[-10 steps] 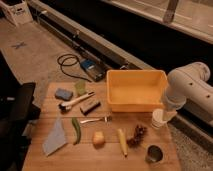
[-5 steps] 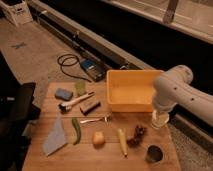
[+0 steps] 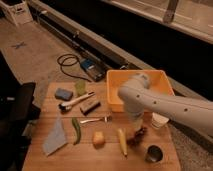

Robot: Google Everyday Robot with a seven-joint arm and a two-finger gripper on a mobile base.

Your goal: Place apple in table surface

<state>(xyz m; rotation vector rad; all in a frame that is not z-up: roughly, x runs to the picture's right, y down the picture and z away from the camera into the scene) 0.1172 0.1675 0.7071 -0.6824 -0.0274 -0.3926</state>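
Observation:
The apple (image 3: 98,138), small and yellow-orange, lies on the table surface (image 3: 50,162) near the front middle, with nothing holding it. My white arm reaches in from the right across the yellow bin (image 3: 116,82) and bends down. The gripper (image 3: 136,126) hangs at its lower end, just above the dark reddish grape bunch (image 3: 138,135) and to the right of the apple. The arm hides part of the bin's front wall.
A long yellow corn-like item (image 3: 121,142) lies between apple and grapes. A metal cup (image 3: 153,153) stands front right and a white cup (image 3: 160,120) by the bin. A green pod (image 3: 76,130), blue cloth (image 3: 55,138), fork (image 3: 95,120), brush (image 3: 75,101) and sponges lie left.
My arm has swung left from the table's right edge, across the bin, with its end now over the grape bunch. The apple and the other things have not moved.

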